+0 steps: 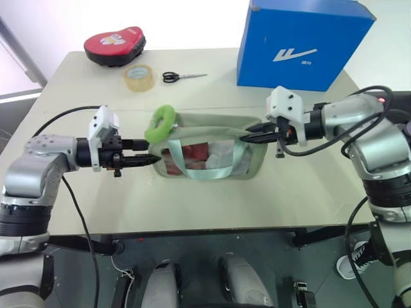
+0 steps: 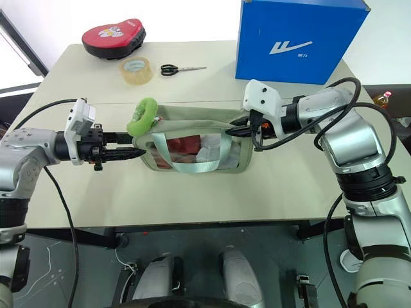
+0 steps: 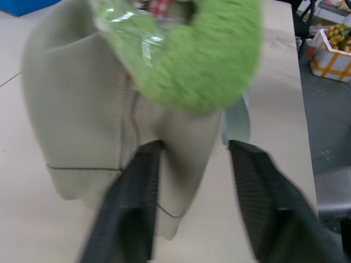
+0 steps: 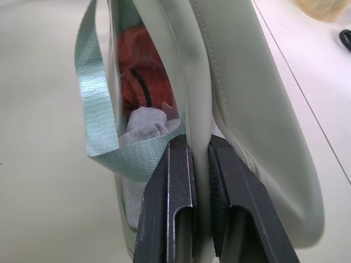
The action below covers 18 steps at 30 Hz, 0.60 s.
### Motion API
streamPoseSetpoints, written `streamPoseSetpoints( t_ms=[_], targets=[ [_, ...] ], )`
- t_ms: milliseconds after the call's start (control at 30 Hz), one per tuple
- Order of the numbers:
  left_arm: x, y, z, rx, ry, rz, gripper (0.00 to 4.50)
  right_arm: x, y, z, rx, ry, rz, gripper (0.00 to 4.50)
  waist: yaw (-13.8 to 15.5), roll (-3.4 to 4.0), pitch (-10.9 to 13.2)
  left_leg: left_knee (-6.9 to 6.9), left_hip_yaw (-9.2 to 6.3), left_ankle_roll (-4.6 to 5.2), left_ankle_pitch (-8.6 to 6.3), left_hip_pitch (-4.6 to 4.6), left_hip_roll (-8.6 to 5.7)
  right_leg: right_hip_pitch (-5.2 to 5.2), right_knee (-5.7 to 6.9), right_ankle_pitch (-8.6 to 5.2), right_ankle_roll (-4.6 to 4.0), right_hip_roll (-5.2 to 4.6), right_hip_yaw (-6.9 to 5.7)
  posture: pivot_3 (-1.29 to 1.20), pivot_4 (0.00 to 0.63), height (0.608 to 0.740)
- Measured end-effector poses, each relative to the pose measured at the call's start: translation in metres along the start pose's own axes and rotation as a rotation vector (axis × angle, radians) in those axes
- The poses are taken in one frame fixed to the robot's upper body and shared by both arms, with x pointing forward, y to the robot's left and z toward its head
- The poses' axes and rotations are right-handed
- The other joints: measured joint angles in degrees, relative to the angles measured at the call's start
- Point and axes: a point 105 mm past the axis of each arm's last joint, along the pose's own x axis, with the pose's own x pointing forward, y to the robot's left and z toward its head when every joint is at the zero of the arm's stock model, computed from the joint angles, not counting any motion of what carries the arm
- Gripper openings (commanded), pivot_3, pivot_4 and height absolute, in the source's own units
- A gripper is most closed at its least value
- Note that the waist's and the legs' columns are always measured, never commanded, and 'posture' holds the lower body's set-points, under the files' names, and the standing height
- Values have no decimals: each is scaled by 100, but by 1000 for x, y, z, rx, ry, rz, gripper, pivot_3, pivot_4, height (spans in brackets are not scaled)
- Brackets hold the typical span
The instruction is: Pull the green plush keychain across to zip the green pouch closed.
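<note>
Blue box (image 1: 300,43) – tape (image 1: 139,77), scissors (image 1: 183,77)

You've got the pouch (image 1: 212,154) mid-table (image 1: 192,205), keychain (image 1: 159,122) at its left end. Along the far edge: case (image 1: 114,45) at the left corner, then tape (image 1: 139,77), scissors (image 1: 183,77), box (image 1: 302,42) right.

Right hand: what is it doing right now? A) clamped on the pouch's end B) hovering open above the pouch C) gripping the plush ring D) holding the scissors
A: the right hand is shut on the fabric end of the green pouch.
</note>
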Motion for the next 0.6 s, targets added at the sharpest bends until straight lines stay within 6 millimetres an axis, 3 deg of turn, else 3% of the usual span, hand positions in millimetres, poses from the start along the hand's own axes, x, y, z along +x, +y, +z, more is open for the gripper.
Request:
streamPoseSetpoints(
  t_ms=[33, 67, 367, 400, 600],
  targets=[
    [1, 0, 1, 3, 0, -2, 87, 0, 0, 0, 0, 0, -1, 0, 2, 0, 0, 0, 0, 0, 0, 0, 0, 0, 0, 0, 0, 0, 0, 0, 150, 737],
    [1, 0, 1, 4, 1, -4, 25, 0, 0, 0, 2, 1, -2, 0, 1, 0, 0, 0, 0, 0, 0, 0, -1, 0, 0, 0, 0, 0, 0, 0, 150, 737],
    [4, 0, 5, 30, 16, -23, 25, -2, -1, -1, 10, 6, -2, 0, 3, 0, 0, 0, 0, 0, 0, 0, -1, 0, 0, 0, 0, 0, 0, 0, 150, 737],
    [4, 0, 5, 35, 19, -23, 0, -2, 0, -1, 7, 7, 1, 852, 5, 0, 0, 0, 1, 0, 0, -1, -2, 0, -1, 0, 0, 0, 0, 0, 150, 737],
    [6, -2, 7, 52, 23, -47, 0, -14, 9, 4, -38, -11, 81, 3824, 34, 0, 1, 0, 1, 0, 0, -4, -4, 0, -6, 0, 0, -1, 0, 0, 150, 737]
  ],
)
